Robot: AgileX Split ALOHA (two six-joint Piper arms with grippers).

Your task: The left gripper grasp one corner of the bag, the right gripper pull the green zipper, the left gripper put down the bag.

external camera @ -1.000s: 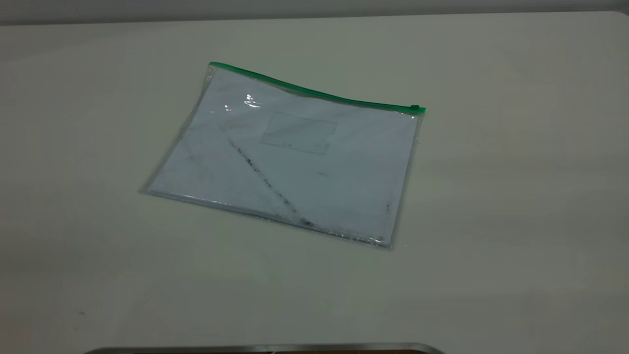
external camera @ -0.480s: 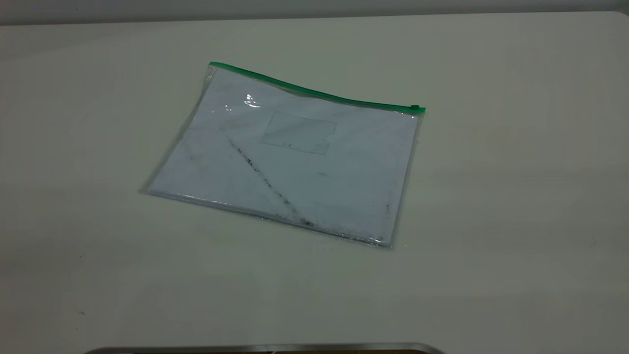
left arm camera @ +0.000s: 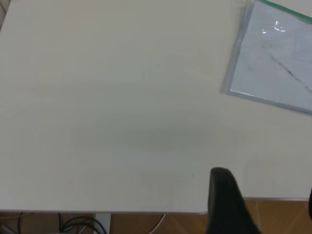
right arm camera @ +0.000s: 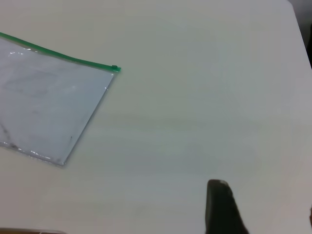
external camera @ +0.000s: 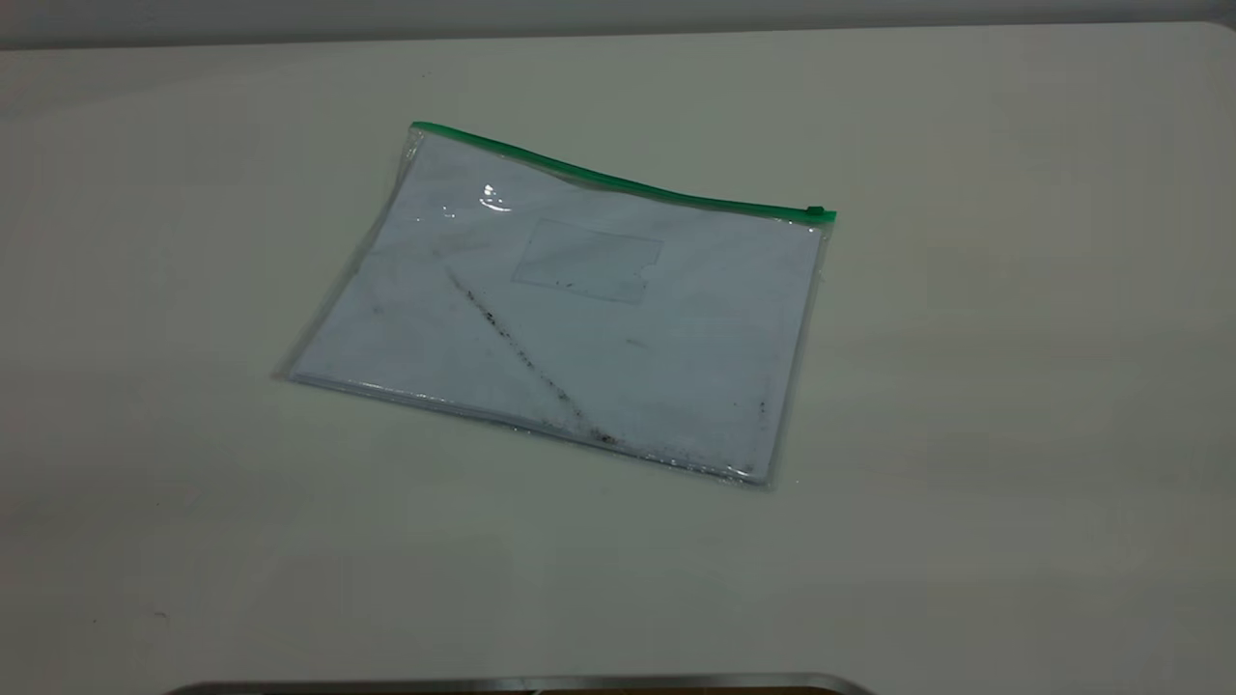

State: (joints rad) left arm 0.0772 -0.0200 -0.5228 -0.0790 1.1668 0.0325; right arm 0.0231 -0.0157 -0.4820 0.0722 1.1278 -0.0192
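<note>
You have the large flat clear plastic bag [external camera: 570, 309] lying in the middle of the exterior frame on the smooth off-white table [external camera: 1014, 386]; it holds a sheet of white paper [external camera: 618, 357] marked by a dark, gritty diagonal streak [external camera: 517, 352]; a small rectangular clear pocket [external camera: 586, 261] sits on its glossy face. The thin bright green zipper [external camera: 618, 181] runs along the far long edge, its slider tab [external camera: 816, 211] at the right end. Your left gripper [left arm camera: 229, 204] shows only one black finger at the lower edge of its wrist view, well apart from the bag; your right gripper [right arm camera: 222, 207] likewise; both stand mostly open, and neither holds anything.
</note>
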